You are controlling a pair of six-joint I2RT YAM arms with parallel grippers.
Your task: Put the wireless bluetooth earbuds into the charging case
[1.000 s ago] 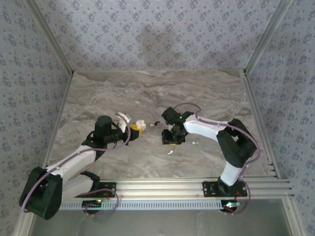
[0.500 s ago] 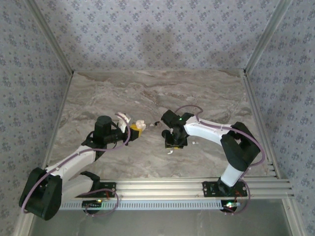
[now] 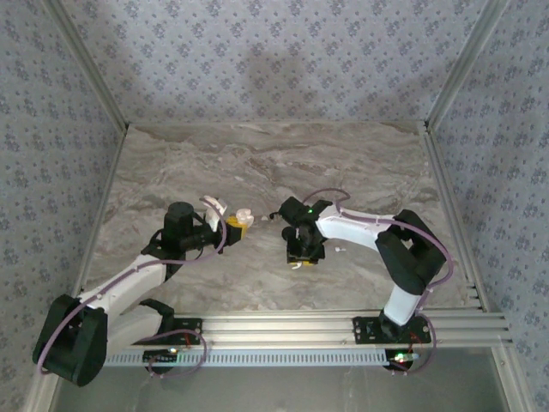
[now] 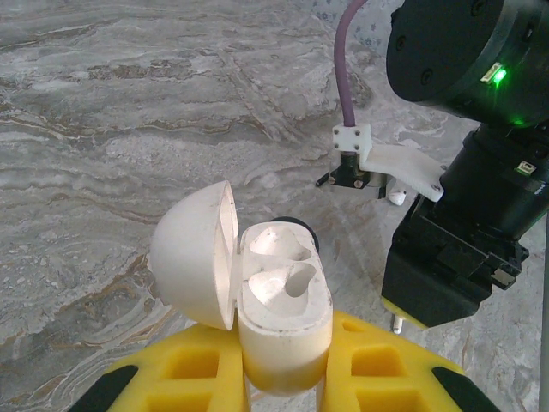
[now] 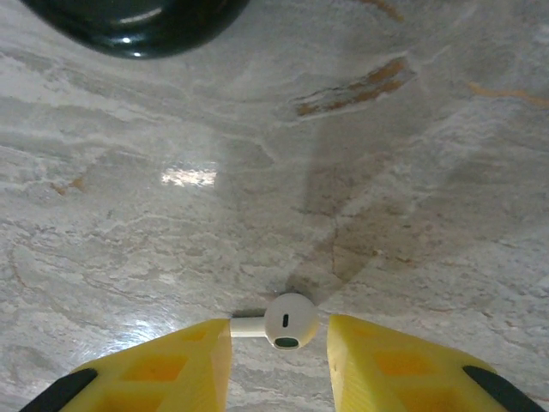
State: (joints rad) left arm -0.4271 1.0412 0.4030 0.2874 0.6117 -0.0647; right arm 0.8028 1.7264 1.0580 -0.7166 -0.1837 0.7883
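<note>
The charging case (image 4: 279, 318) is held by the left jaws. They're closed snug on the lower half of its body, one yellow finger (image 4: 193, 373) on each side. Its lid (image 4: 196, 253) is flipped open to one side, and both sockets (image 4: 283, 283) inside are empty, with no buds in there. From the top camera it sits a bit left of the middle of the desk (image 3: 257, 163).

One earbud (image 5: 287, 321) lies flat on the desk, right in the gap of the right jaws. Those are partway open and straddle it. The stem runs up to one finger, and there's a small sliver of desk between the bud's head and the other finger (image 5: 377, 365), so it isn't pinched.

The second earbud (image 3: 340, 250) lies on the desk just beside the right arm (image 3: 364, 230), a little way from the first one and well apart from the case.
</note>
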